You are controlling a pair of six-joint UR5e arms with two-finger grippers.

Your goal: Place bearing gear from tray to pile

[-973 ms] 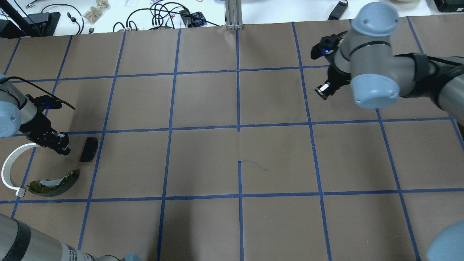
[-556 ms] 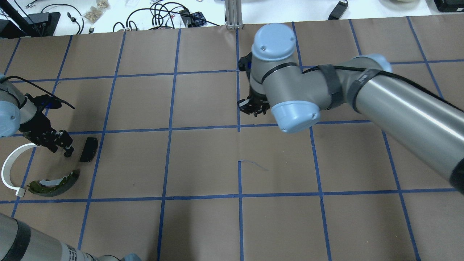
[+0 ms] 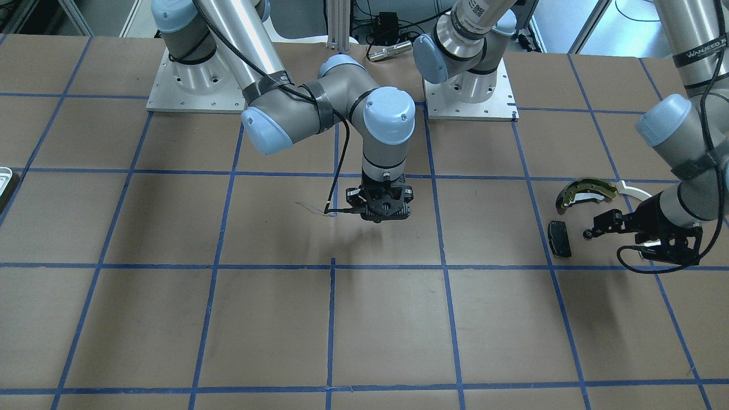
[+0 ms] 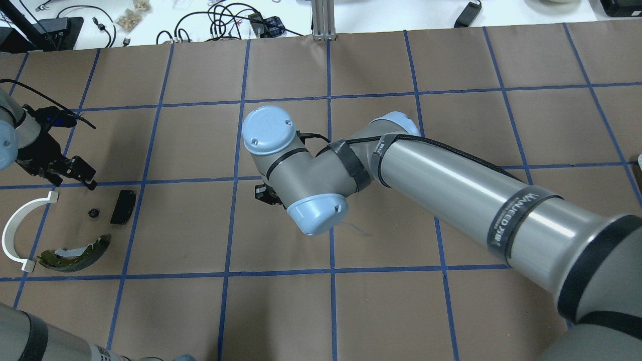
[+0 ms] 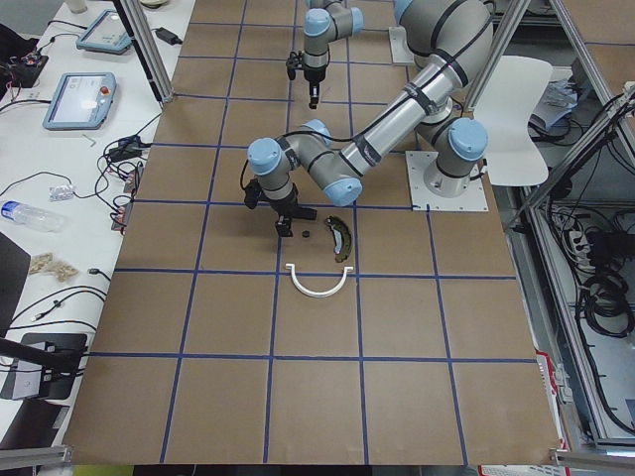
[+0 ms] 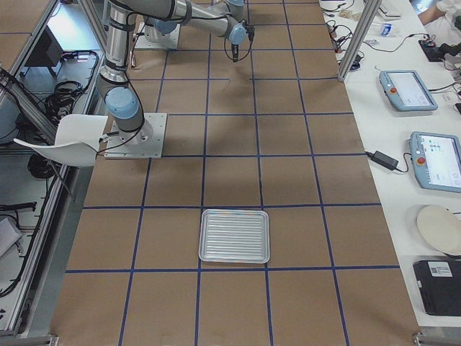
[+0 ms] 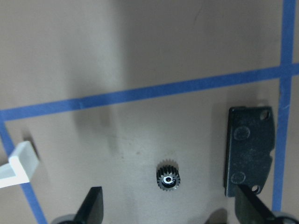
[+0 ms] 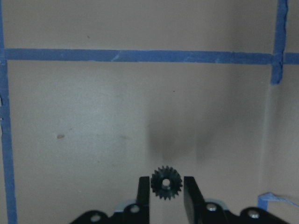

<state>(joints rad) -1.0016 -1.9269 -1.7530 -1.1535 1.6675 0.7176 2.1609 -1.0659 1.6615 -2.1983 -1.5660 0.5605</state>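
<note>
My left gripper [image 7: 170,207] is open and hovers just above a small black bearing gear [image 7: 168,179] that lies on the paper in the pile. The pile holds the black pad [image 4: 123,206], the white arc [image 4: 17,235] and the olive brake shoe [image 4: 75,250], with the gear [image 4: 92,213] between them. My right gripper [image 8: 167,179] is shut on a second small black gear [image 8: 166,185] and holds it above the table's middle [image 3: 384,215]. In the overhead view the right wrist hides its fingers. The ridged tray [image 6: 234,236] lies far to my right.
The table is brown paper with a blue tape grid [image 4: 331,175]. Cables and boxes lie beyond the far edge [image 4: 215,20]. The right arm [image 4: 451,185] stretches across the table's middle. Tablets and a power brick sit on the side bench [image 6: 410,90].
My right arm swung from the far right to the table's middle with its gear. My left gripper opened and drew back, leaving a gear on the paper beside the black pad.
</note>
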